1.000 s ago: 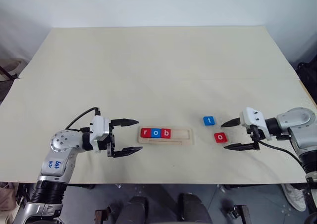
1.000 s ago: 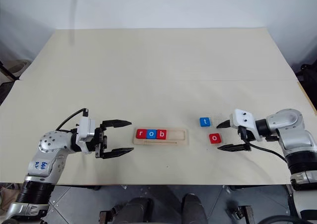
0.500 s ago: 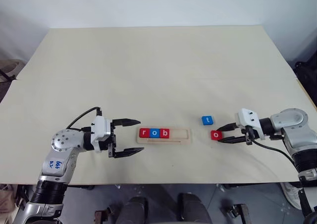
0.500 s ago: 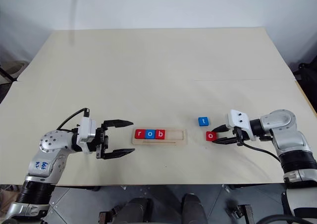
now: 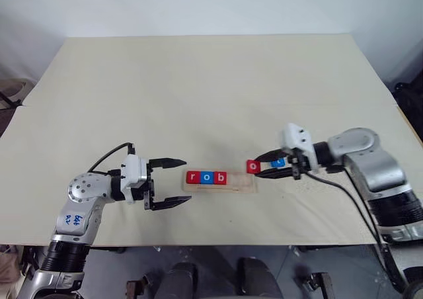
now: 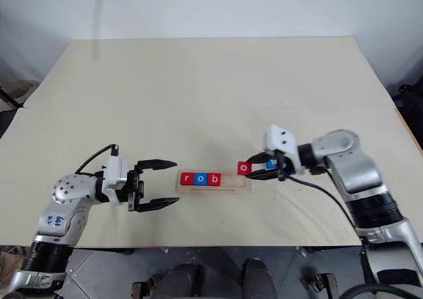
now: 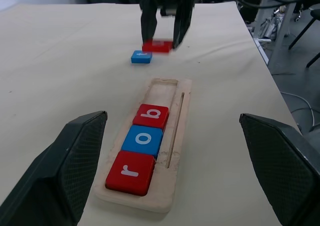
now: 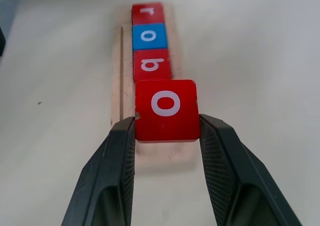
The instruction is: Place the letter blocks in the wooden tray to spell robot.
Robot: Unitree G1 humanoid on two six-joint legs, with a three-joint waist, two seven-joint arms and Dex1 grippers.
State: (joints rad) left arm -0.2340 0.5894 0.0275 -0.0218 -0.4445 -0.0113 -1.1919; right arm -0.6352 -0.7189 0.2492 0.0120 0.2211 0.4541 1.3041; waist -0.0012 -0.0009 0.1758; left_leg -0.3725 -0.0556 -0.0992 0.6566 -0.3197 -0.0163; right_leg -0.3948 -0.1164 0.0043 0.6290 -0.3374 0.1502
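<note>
The wooden tray (image 5: pixel 241 179) lies near the table's front edge with three letter blocks in its left part: red r (image 5: pixel 193 177), blue o (image 5: pixel 207 177) and red b (image 5: pixel 221 177). My right gripper (image 5: pixel 259 167) is shut on the red o block (image 8: pixel 166 109) and holds it just above the tray's empty right end, in line with the row. The blue t block (image 7: pixel 141 57) lies on the table just behind the right gripper, partly hidden by it in the eye views. My left gripper (image 5: pixel 186 180) stands open to the left of the tray, holding nothing.
The cream table (image 5: pixel 211 94) stretches wide behind the tray. Its front edge (image 5: pixel 218 243) runs close below the tray and both arms.
The right gripper shut on the red o block, lifted it off the table and carried it left to the tray's right end. The left arm stayed still.
</note>
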